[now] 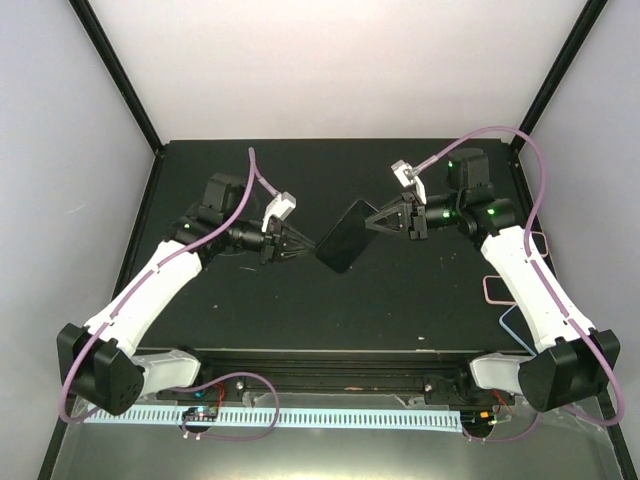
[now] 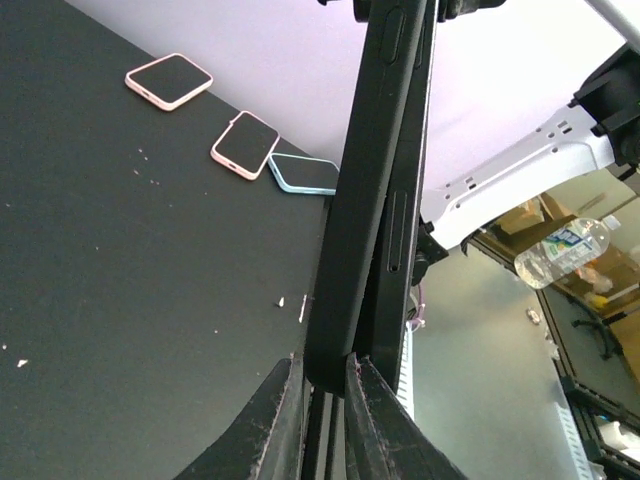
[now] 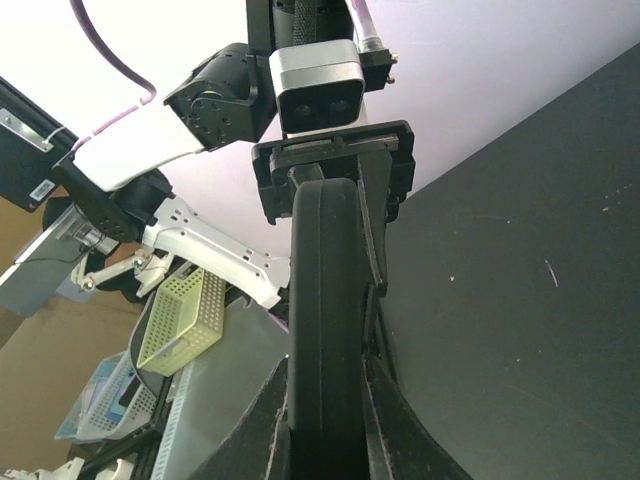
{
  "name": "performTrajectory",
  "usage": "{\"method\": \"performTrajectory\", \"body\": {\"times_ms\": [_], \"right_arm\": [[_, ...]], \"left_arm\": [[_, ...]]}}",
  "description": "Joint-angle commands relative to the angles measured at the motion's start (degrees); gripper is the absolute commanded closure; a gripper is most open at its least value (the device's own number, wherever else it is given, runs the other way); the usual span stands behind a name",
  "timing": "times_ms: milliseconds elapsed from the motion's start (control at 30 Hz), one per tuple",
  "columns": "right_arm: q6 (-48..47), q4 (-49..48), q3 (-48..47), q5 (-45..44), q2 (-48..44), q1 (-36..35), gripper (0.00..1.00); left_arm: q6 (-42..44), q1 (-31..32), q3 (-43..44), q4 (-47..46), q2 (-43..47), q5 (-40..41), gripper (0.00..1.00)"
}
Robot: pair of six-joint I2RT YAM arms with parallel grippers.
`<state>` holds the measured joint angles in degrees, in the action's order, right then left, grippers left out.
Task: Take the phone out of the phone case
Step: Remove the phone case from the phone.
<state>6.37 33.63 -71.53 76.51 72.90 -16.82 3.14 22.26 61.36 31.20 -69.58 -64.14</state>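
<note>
Both jaws are clenched on the black-cased phone: the left gripper pinches its lower-left end and the right gripper its upper-right end. It hangs tilted above the middle of the black table, between the arms. Two pink cases and a light blue case lie near the table's right edge.

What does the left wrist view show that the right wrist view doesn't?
Only left wrist: a pink case, a second pink case and a blue case flat on the table, and a water bottle beyond it. Only right wrist: the left arm's camera and a yellow-green basket off the table. Both: the black cased phone edge-on, with the left gripper and right gripper each shut on it.
</note>
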Motion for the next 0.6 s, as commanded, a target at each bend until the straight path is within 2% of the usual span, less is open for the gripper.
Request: {"method": "performTrajectory", "body": {"times_ms": [0,200,567], "right_arm": [[-1.2,2.1,-2.4,15.4,-2.7,-2.1,0.99],[-1.9,2.1,-1.3,15.1,-2.4,-4.0,0.99],[-2.9,1.9,0.5,13.1,-0.9,-7.6,0.99]], "left_arm": [[-0.7,1.3,0.1,-2.2,-2.9,7.2,0.86],[0.3,3.6,4.1,-0.9,-6.1,6.9,0.85],[-1.1,7.6,10.5,-3.3,-7.1,-0.8,0.78]]}}
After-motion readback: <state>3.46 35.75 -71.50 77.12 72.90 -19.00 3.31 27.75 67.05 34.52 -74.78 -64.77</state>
